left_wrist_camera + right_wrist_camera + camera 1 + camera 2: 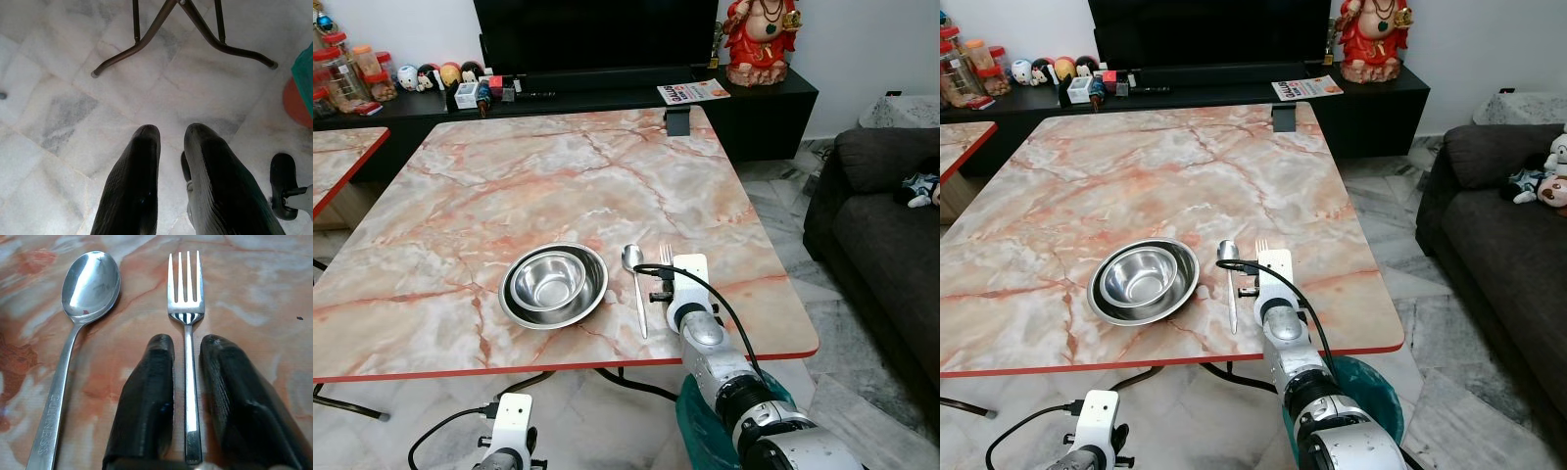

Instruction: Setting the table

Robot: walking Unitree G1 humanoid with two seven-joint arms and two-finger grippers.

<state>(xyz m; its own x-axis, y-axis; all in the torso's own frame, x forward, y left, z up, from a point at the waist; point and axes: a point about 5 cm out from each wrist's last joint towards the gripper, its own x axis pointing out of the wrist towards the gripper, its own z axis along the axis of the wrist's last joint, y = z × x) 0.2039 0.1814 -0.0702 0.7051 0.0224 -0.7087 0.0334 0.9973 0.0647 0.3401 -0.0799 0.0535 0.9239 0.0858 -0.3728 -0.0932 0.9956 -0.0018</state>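
The fork (pixel 187 313) lies flat on the marble surface (pixel 558 176) at three o'clock of the spoon (pixel 83 298) — right gripper (pixel 186 352) narrowly astride its handle; left gripper (pixel 171 142) hangs slightly parted over the floor (pixel 58 58); bowl (pixel 548 282) at nine o'clock of the spoon.

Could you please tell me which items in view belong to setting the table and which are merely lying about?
Part of the job:
steel bowl on the marble table
spoon
fork, between the right gripper fingers

Lying about:
red figurine
leaflet
snack jars
sofa
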